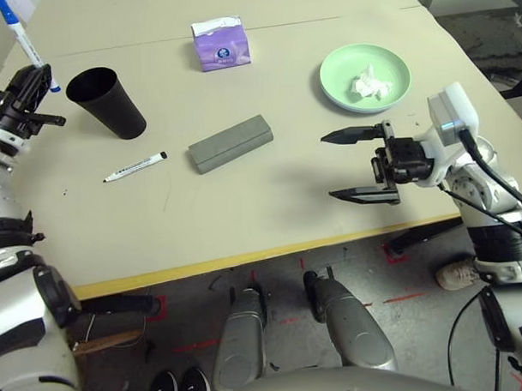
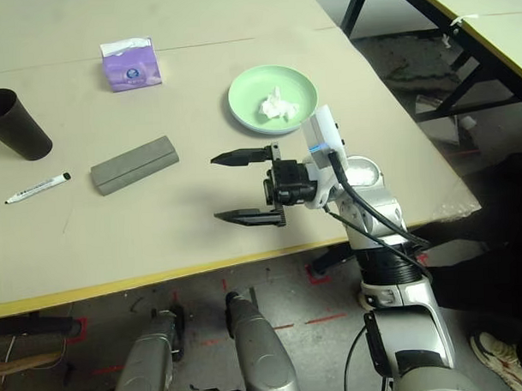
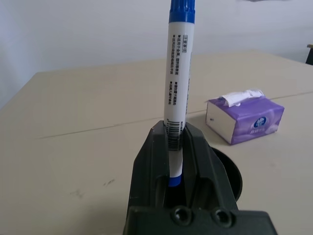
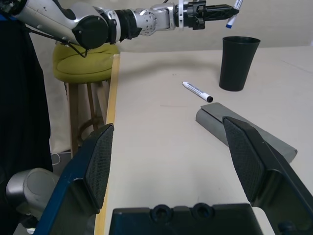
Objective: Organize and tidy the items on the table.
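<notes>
Left claw (image 1: 30, 88) clamped on blue-capped marker (image 3: 179, 78), beside black cup (image 1: 106, 101). Likely step: marker into cup; needs tip-down alignment over mouth. Right claw (image 1: 356, 165) wide apart, empty.

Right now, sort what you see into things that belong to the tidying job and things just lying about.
Job:
blue-capped marker held in left gripper
black cup
black-capped marker
grey glasses case
purple tissue box
green plate
crumpled tissue

Lying about:
yellow stool

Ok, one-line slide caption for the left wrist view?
Left gripper shut on a blue-capped white marker, above a black plastic cup; purple tissue box on beige table.
</notes>
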Robot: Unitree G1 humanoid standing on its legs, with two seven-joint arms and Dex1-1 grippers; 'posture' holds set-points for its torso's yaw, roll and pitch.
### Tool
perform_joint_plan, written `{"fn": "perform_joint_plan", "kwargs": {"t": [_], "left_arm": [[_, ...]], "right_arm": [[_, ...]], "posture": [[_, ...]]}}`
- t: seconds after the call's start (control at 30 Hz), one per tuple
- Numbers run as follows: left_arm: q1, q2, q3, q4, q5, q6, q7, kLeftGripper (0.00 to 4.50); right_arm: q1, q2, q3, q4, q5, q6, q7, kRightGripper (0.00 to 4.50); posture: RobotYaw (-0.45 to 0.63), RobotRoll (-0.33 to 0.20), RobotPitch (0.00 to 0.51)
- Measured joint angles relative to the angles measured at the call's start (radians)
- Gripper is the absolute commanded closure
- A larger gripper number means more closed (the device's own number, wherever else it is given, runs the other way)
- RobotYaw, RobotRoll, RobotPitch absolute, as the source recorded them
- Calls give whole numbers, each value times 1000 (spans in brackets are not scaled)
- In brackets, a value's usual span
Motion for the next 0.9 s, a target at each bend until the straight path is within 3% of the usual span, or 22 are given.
{"fn": "perform_joint_plan", "kwargs": {"t": [0.23,0.7,0.9], "left_arm": [[-58,-20,-28,52,20,-45,8,4213],[-53,-56,-39,64,23,-72,25,4213],[-44,-61,-40,64,24,-83,49,2179]], "right_arm": [[2,-11,-1,-28,2,15,-12,0],[19,-28,-7,-74,9,51,-40,0],[22,-29,-14,-82,10,58,-51,0]], "posture": [[-201,0,273],[-225,0,281],[-225,0,280]]}}
